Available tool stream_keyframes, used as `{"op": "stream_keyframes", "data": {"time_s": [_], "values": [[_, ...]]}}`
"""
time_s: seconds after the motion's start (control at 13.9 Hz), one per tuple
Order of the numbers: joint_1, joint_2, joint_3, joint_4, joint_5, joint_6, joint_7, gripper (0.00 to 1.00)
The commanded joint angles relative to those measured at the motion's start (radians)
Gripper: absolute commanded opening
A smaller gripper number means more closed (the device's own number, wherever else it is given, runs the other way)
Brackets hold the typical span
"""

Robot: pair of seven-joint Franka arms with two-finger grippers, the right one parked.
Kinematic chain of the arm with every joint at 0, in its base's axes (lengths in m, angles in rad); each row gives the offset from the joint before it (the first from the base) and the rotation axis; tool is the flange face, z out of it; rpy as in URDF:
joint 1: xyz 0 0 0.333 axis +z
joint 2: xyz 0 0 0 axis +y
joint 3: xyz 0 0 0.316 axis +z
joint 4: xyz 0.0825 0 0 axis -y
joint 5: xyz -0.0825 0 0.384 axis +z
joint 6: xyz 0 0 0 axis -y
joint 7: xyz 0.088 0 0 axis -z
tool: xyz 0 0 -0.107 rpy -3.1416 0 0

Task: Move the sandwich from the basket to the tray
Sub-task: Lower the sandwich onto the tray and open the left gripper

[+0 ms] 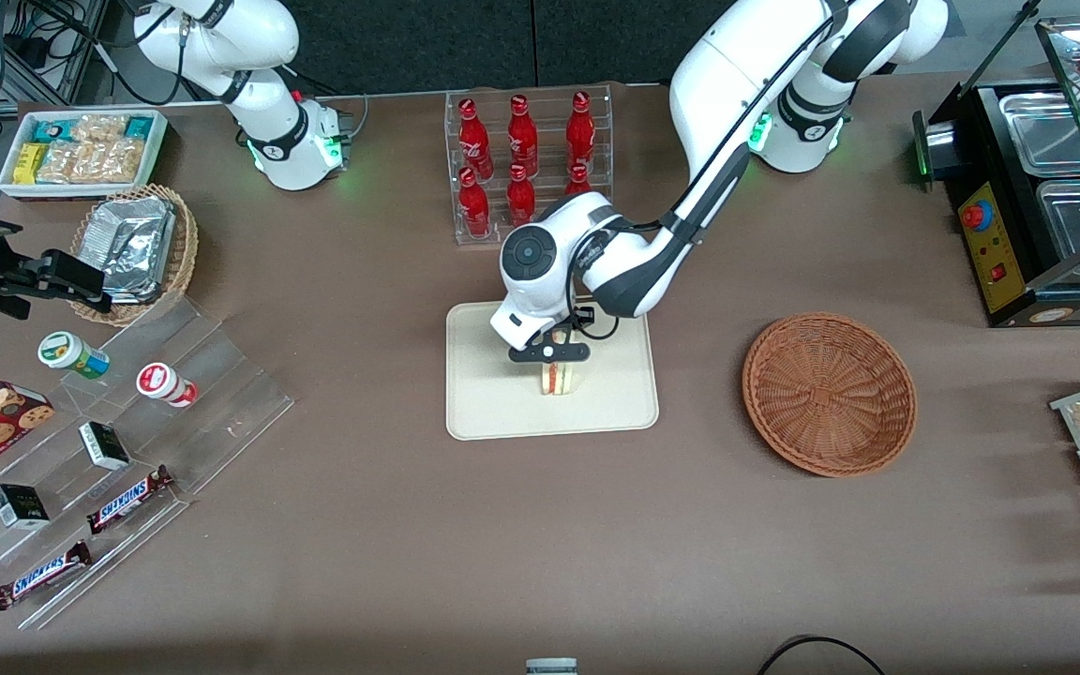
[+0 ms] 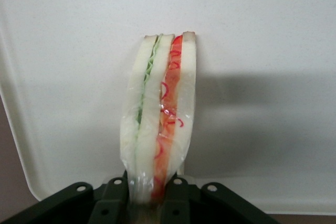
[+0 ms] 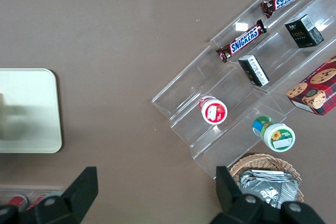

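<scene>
The left arm reaches down over the tray; its gripper grasps the upright sandwich mid-tray, the basket well apart.

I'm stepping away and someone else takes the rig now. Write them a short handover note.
Gripper: over the tray, shut on the sandwich; in the left wrist view the fingers pinch the sandwich at its end.
Sandwich: standing on edge on the tray, about at its middle, in clear wrap.
Basket: nothing in it, beside the tray toward the working arm's end of the table.
Done: sandwich taken out of the basket and carried onto the tray.
Left: open the fingers, let the sandwich settle, lift the arm off the tray. It may tip once released.
</scene>
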Motion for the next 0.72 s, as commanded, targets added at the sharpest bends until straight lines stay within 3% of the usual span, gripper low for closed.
{"op": "stream_keyframes", "data": {"time_s": [0.0, 0.07, 0.14, 0.65], "values": [[-0.013, 0.022, 0.010, 0.036, 0.010, -0.013, -0.002, 0.77], [-0.012, 0.022, 0.012, 0.036, 0.012, -0.011, -0.001, 0.96], [-0.012, 0.023, 0.012, 0.036, 0.014, -0.011, -0.001, 1.00], [-0.009, -0.001, 0.015, 0.069, 0.012, -0.057, -0.004, 1.00]]}}
